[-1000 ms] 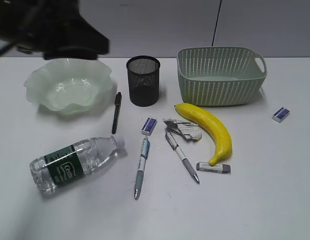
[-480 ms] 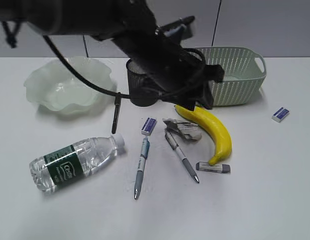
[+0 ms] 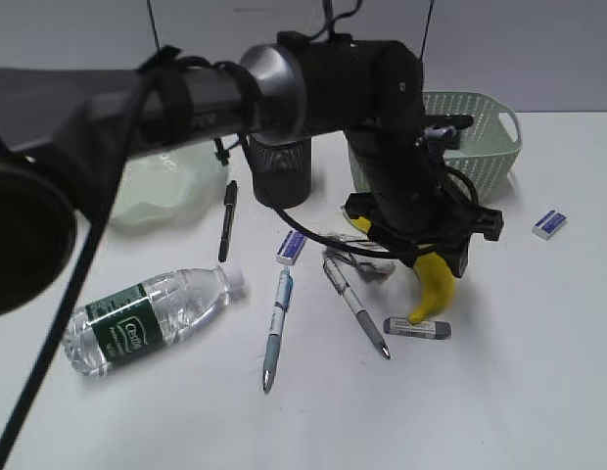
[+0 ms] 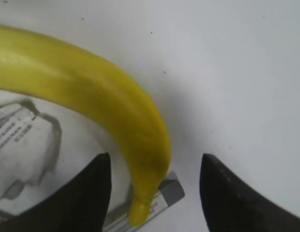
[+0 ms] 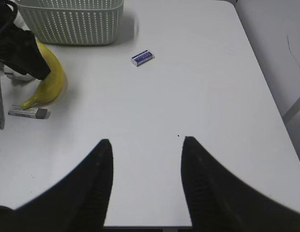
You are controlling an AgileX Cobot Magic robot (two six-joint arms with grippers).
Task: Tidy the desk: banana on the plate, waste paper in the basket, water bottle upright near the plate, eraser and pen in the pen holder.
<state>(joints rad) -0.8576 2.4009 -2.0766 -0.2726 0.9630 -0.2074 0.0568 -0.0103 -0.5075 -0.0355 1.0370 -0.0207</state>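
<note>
The yellow banana (image 3: 436, 286) lies on the white desk (image 3: 538, 372), its tip over a grey eraser (image 3: 417, 328). My left gripper (image 3: 419, 245) is open and low over the banana. In the left wrist view the banana (image 4: 92, 92) runs between the open jaws (image 4: 155, 179) without touching them. The waste paper (image 3: 354, 257) lies just left of the banana, partly hidden. The water bottle (image 3: 147, 318) lies on its side. The plate (image 3: 152, 186) and the pen holder (image 3: 284, 176) sit behind the arm. The basket (image 3: 485, 127) stands at the back right. My right gripper (image 5: 146, 150) is open and empty.
Two pens (image 3: 357, 308) (image 3: 275, 328) and a black pen (image 3: 226, 220) lie mid-desk. A blue-white eraser (image 3: 292, 246) lies by them and another (image 3: 549, 224) at the far right. The left arm spans the desk from the upper left.
The left arm has swung from the upper left, past the pen holder, to the right and down over the banana. The objects have not moved.
</note>
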